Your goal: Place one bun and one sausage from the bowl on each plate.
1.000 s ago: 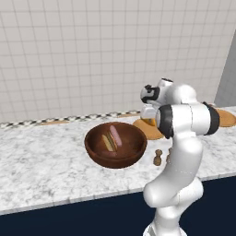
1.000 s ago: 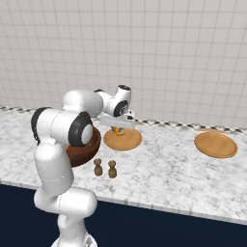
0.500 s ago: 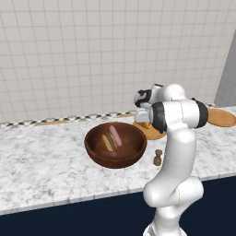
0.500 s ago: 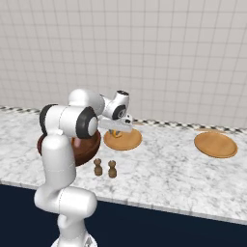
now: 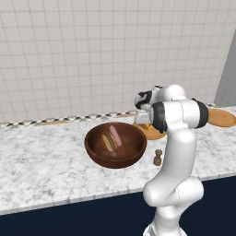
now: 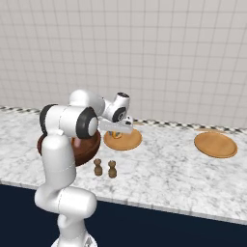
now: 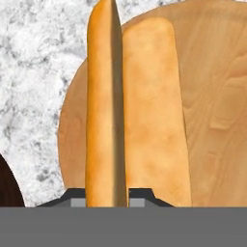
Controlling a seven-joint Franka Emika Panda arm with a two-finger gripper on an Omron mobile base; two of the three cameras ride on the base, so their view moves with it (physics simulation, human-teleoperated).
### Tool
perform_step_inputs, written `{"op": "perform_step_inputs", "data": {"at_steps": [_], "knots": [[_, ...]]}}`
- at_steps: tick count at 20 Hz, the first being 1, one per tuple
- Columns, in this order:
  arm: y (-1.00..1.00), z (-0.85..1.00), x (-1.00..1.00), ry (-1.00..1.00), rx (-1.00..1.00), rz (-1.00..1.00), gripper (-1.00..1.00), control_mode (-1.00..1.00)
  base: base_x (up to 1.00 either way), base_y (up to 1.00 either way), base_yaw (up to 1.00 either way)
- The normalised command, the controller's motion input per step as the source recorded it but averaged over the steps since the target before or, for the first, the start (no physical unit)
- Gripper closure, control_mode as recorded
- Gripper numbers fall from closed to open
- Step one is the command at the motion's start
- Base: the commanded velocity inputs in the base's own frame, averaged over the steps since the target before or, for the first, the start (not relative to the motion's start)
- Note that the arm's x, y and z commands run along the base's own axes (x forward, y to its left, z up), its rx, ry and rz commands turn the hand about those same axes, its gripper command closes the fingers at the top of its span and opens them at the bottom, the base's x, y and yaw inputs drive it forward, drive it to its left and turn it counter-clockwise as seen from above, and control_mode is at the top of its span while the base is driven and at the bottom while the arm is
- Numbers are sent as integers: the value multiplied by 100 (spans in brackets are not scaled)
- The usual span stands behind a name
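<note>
Bun (image 7: 103, 106) gripped upright between the two finger tips, just above the near plate (image 6: 124, 140); long golden roll seen edge-on in the hand view, with a second pale elongated shape beside it that may be its open half, hard to tell. Gripper (image 6: 115, 133) clenched on the bun, hanging over the left part of that tan plate (image 7: 212, 96), marble showing left of the plate rim. Bowl (image 5: 115, 145), deep and dark reddish-brown, on the counter just left of the near plate, holding a pink sausage (image 5: 115, 136) and a yellowish bun (image 5: 108, 143) side by side. Second plate (image 6: 215, 144) well apart to the right on the same counter, bare wood on top. Two small brown shakers (image 6: 105, 168) close together near the front edge, between bowl and near plate, nearer than both. Grey-veined marble counter (image 6: 164, 169), white tiled wall (image 6: 159, 58) behind, checkered trim along the wall's foot, dark blue cabinet front below.
</note>
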Motion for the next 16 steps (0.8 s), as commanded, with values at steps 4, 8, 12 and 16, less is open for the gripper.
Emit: {"op": "perform_step_inputs", "data": {"at_steps": [4, 8, 12, 16], "knots": [[4, -44, 0, 0, 0, 0, 100, -100, 0, 0, 0], [12, -39, 0, 0, 0, 0, -100, -100, 0, 0, 0], [9, -50, 1, 0, 0, 0, -100, -100, 0, 0, 0], [6, -47, 0, 0, 0, 0, -100, -100, 0, 0, 0]]}}
